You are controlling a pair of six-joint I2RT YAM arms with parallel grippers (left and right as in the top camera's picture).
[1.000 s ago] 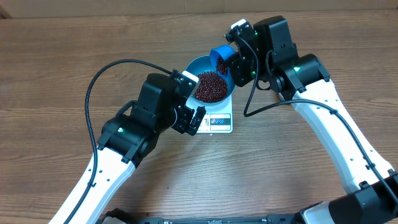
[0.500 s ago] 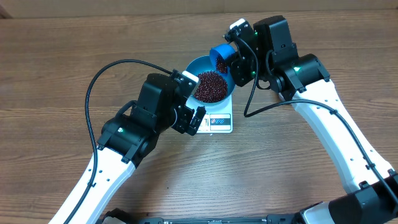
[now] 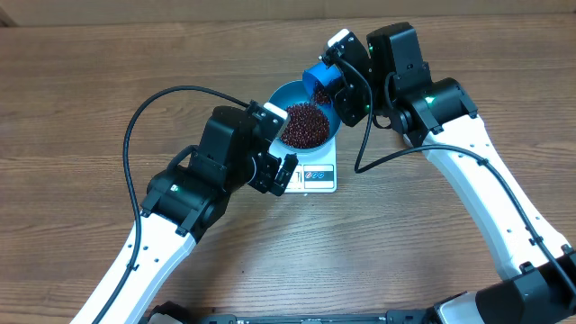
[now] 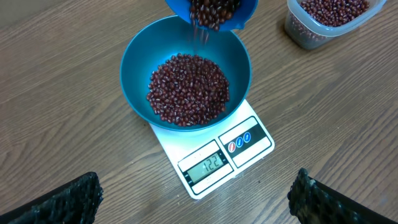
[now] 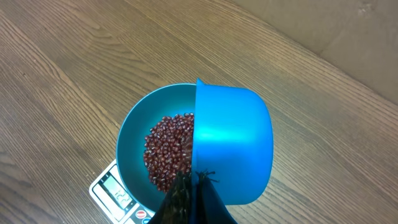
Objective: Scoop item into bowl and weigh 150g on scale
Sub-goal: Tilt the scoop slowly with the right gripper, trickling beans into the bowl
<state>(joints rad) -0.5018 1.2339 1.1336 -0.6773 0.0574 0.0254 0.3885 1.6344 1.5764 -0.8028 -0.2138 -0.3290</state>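
2 arms meet: right gripper (clamping scoop) tilts over bowl, left gripper gapes empty.

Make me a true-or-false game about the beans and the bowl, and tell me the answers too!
1. The bowl sits on the scale. True.
2. The bowl is empty. False: a heap of red-brown beans lies in it.
3. The right claw holds a blue scoop tipped over the bowl. True.
4. The clear tub stands on the scale. False: it stands on the table, apart from the scale.
5. The scale's display is blank. False: it shows digits.
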